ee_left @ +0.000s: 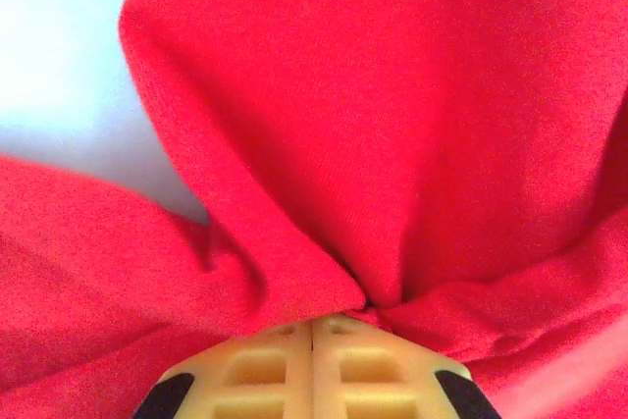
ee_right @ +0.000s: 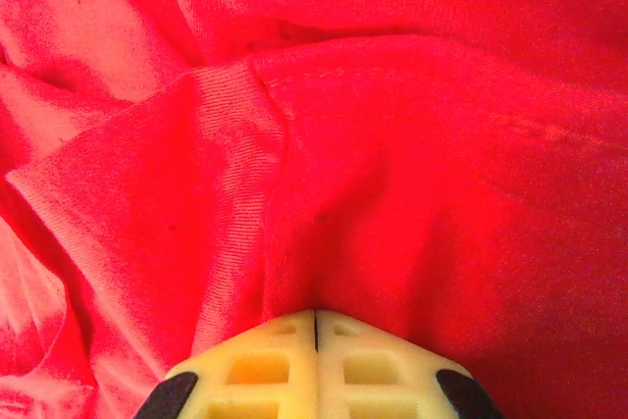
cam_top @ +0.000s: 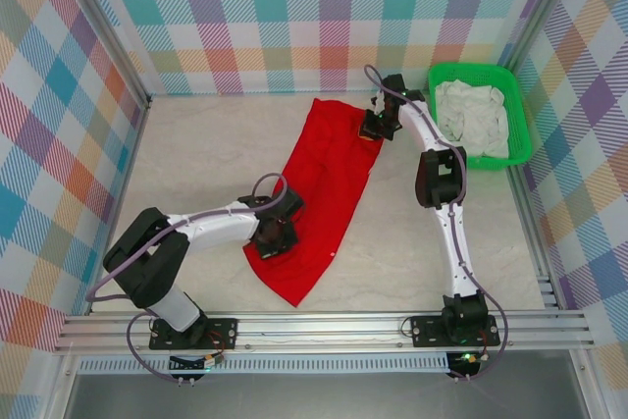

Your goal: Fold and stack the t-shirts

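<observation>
Arms: two, bases bolted at the bottom edge of the top view, along an aluminium rail [cam_top: 324, 326].

End effectors: two.
- Left end effector [cam_top: 277, 240], lower centre-left of the top view, sits on the near end of the shirt. Its wrist view has the cream fingertips [ee_left: 312, 326] pressed together with a gathered ridge of red cloth caught between them: closed, gripping the shirt.
- Right end effector [cam_top: 373, 129], upper centre, is at the far end of the shirt. Its wrist view shows the fingertips [ee_right: 316, 319] meeting on a fold beside a stitched hem: closed, gripping the shirt.

T-shirts: one red t-shirt [cam_top: 329, 174], drawn into a long diagonal band on the table [cam_top: 196, 154], running from lower centre up to upper centre between the two end effectors. Its near tip lies close to the rail. Red cloth is rumpled around the left fingers [ee_left: 392, 95] and creased around the right [ee_right: 412, 164].

Basket: one green basket [cam_top: 520, 134], upper right corner, against the right wall and well apart from the shirt. It holds white cloth [cam_top: 471, 115], possibly more than one piece; the folds do not let them be counted.

Open room: broad bare table left of the shirt out to the left wall; a smaller bare patch at lower right between the shirt and the right arm. Checked walls [cam_top: 294, 17] close off three sides.
</observation>
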{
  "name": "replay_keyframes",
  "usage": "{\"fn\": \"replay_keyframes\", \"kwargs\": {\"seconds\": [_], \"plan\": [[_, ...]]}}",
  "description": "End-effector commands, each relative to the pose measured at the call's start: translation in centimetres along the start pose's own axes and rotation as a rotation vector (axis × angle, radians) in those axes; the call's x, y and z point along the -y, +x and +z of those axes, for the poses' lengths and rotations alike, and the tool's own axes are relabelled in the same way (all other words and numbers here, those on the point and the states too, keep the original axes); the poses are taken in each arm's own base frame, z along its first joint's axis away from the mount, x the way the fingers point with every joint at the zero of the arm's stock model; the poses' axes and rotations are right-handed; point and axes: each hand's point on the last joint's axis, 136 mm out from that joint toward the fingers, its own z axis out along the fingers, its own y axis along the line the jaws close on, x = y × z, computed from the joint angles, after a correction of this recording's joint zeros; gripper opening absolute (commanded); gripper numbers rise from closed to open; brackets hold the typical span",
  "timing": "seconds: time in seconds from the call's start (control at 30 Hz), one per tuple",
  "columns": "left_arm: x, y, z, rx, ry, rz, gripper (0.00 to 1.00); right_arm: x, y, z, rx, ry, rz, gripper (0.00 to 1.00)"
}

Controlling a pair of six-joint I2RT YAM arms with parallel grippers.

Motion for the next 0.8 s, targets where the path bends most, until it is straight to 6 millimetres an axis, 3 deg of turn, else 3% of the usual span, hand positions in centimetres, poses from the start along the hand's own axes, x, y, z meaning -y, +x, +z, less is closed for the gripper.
{"fn": "replay_keyframes", "kwargs": {"seconds": [0.0, 0.13, 0.23, 0.33, 0.43, 0.6, 0.77], "plan": [[-6.9, 3.3, -1.0, -0.064, -0.296, -0.020, 0.00, 0.8, 1.1, 0.9, -0.049, 0.014, -0.011, 0.00], [-7.7, 2.8, -3.5, 0.000, -0.324, -0.014, 0.00, -0.4, 0.5, -0.5, -0.030, -0.011, -0.029, 0.00], [-7.3, 1.4, -6.1, 0.077, -0.318, -0.001, 0.00, -2.5, -0.1, -3.0, 0.000, -0.057, -0.058, 0.00], [-5.9, -0.4, -8.7, 0.150, -0.298, 0.040, 0.01, -4.9, -0.4, -7.1, 0.047, -0.083, -0.095, 0.00], [-4.0, -2.1, -10.1, 0.189, -0.261, 0.073, 0.02, -6.4, 0.7, -10.8, 0.078, -0.096, -0.085, 0.00], [-2.0, -4.8, -8.6, 0.174, -0.187, 0.082, 0.00, -5.5, 6.8, -12.2, 0.032, -0.075, 0.024, 0.00], [-0.6, -7.1, -5.1, 0.116, -0.141, 0.103, 0.00, -4.8, 11.8, -9.6, -0.054, -0.073, 0.111, 0.00]]}}
